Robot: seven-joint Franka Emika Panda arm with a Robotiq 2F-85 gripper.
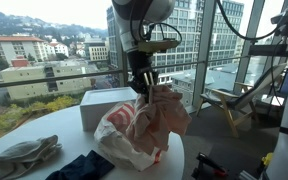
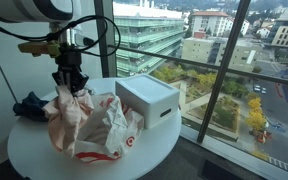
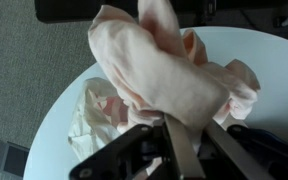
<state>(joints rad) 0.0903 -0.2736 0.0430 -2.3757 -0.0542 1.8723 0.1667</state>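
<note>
Jaws of the gripper are clamped shut on a pink cloth. The cloth hangs over a white plastic bag on the round white table. A white box stands just beside the bag. A dark cloth lies near the table edge.

Pink cloth in hand (above white table)

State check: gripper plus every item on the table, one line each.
gripper: shut on the pink cloth
pink cloth: pinched at the top, hanging bunched over the plastic bag
plastic bag: crumpled, lying on the table
white box: upright, looks closed
dark cloth: crumpled, lying loose
grey cloth: lying loose near the table edge
</note>
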